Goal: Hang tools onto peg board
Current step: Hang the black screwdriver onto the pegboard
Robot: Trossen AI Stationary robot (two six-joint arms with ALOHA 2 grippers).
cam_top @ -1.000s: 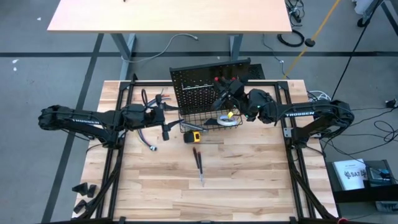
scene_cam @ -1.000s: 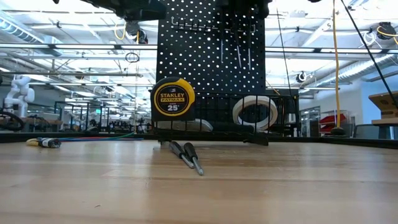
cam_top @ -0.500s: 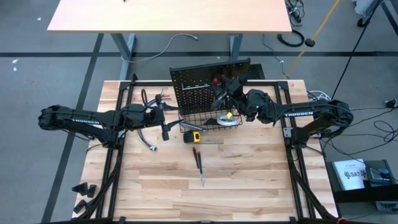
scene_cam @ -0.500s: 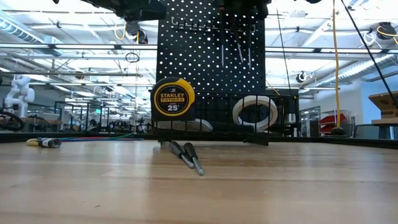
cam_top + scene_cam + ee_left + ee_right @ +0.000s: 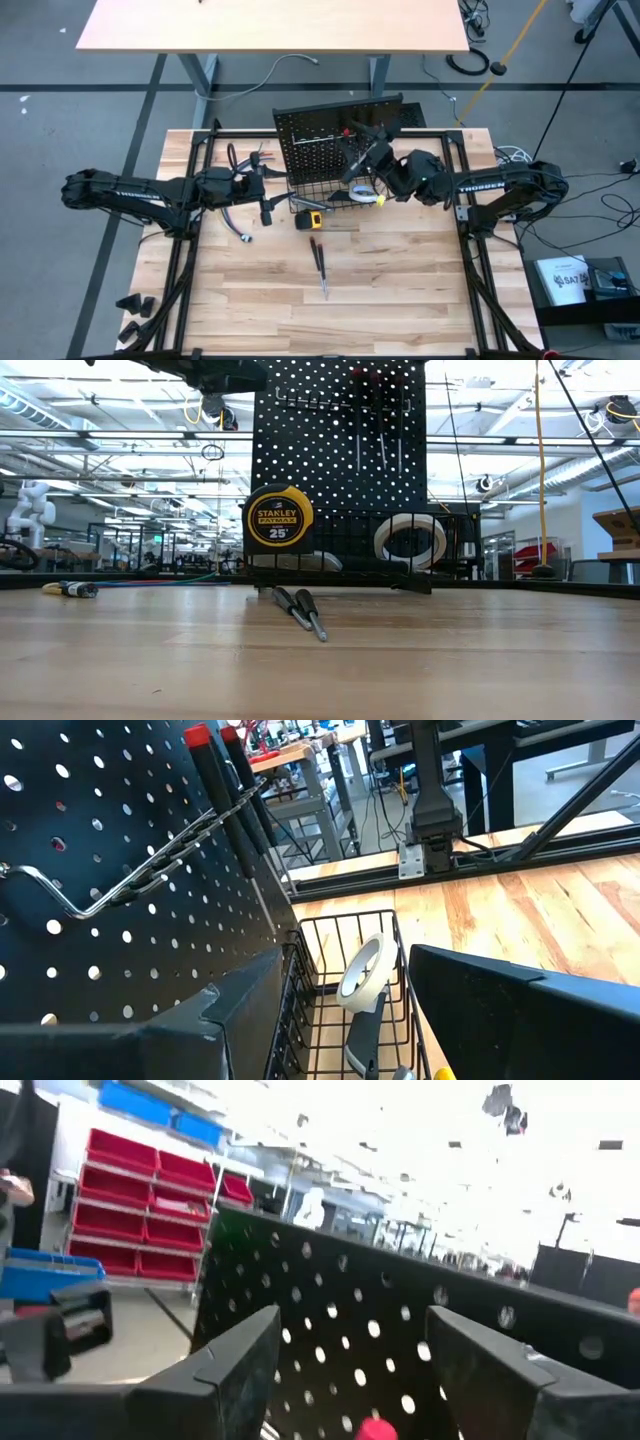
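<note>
Your right gripper point(image 5: 362, 152) is hovering at the peg board point(image 5: 320, 140), jaws spread, seemingly empty. Your left gripper point(image 5: 266, 190) is waiting open beside it. Two screwdrivers point(image 5: 319, 264) are lying on the table point(image 5: 400, 290).

The peg board point(image 5: 318, 140) stands at the table's point(image 5: 400, 290) back, tape roll point(image 5: 410, 540) in its basket point(image 5: 400, 550). Tape measure point(image 5: 311, 219) just before it; two screwdrivers point(image 5: 319, 264) lie nearer the front.
</note>
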